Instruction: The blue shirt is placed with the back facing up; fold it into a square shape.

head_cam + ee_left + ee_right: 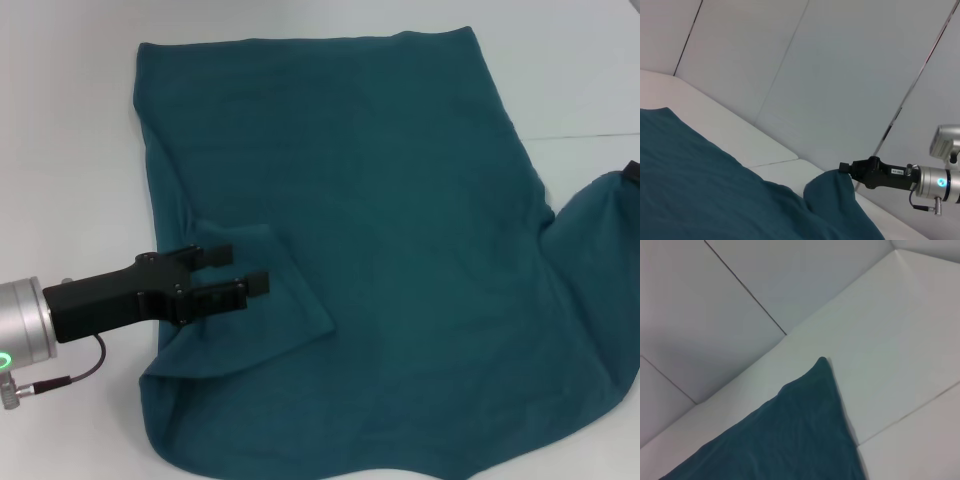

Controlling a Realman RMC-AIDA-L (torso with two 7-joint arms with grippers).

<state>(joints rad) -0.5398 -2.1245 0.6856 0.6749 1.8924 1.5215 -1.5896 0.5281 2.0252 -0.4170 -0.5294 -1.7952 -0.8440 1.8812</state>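
The blue shirt (400, 250) lies spread on the white table, plain side up. Its left sleeve (265, 320) is folded inward onto the body. My left gripper (250, 267) hovers open over that folded sleeve, with nothing between its fingers. At the right edge of the head view, my right gripper (632, 172) is shut on the right sleeve (590, 230) and holds it raised. From the left wrist camera, the right gripper (844, 167) pinches the peak of lifted cloth (832, 192). The right wrist view shows only a pointed corner of the shirt (800, 430).
The white table (70, 150) shows bare surface to the left of the shirt and behind it. A seam line (590, 137) crosses the table at the right. Pale wall panels (840, 75) stand behind the table.
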